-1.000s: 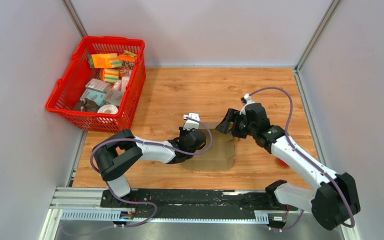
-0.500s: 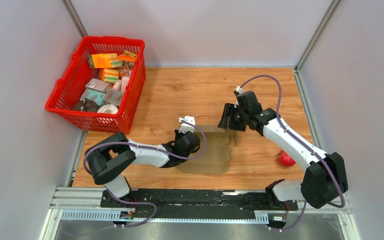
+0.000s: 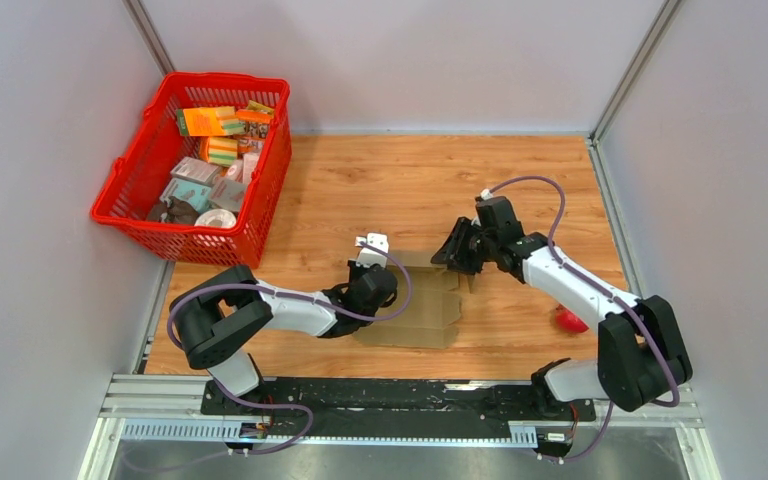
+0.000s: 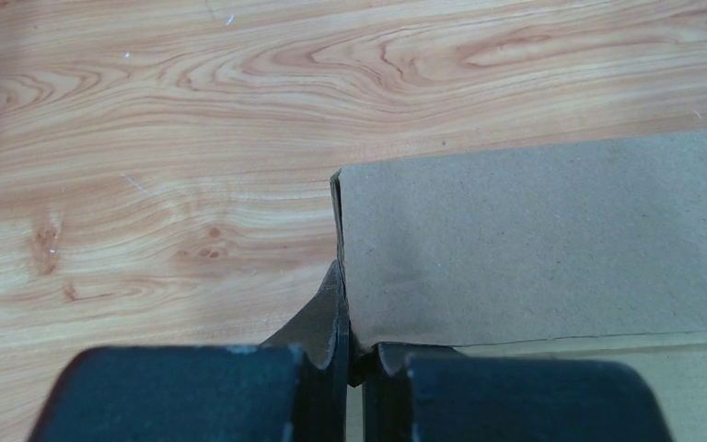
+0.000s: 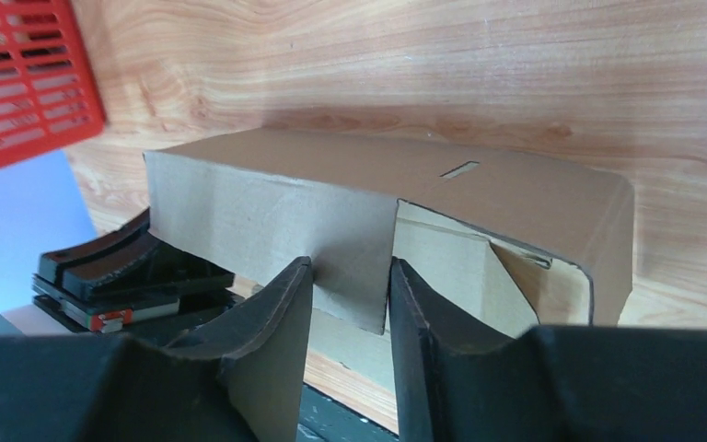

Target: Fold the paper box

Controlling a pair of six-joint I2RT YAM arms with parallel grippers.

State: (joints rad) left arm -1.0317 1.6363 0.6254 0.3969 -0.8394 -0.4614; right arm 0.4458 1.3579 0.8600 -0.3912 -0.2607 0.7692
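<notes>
Lowest in the top view, at mid-frame, the paper box lies on the wooden surface between the two arms, partly raised out of its flat sheet. The left gripper is pinched tight on the box's left corner; in its wrist view a brown panel runs off to the right from between the fingers. That hold looks meant to anchor the box so it cannot slide while the other side is worked. Just above and to the right, the right gripper has its jaws partway apart, with a hanging flap in the gap; whether they press on it cannot be told. Its low approach suggests it means to take that flap and tuck it. A small red object lies by the right arm, at the right of the frame. Farthest off, at upper left, a red mesh basket of printed packets stands well apart, out of the fold's way
</notes>
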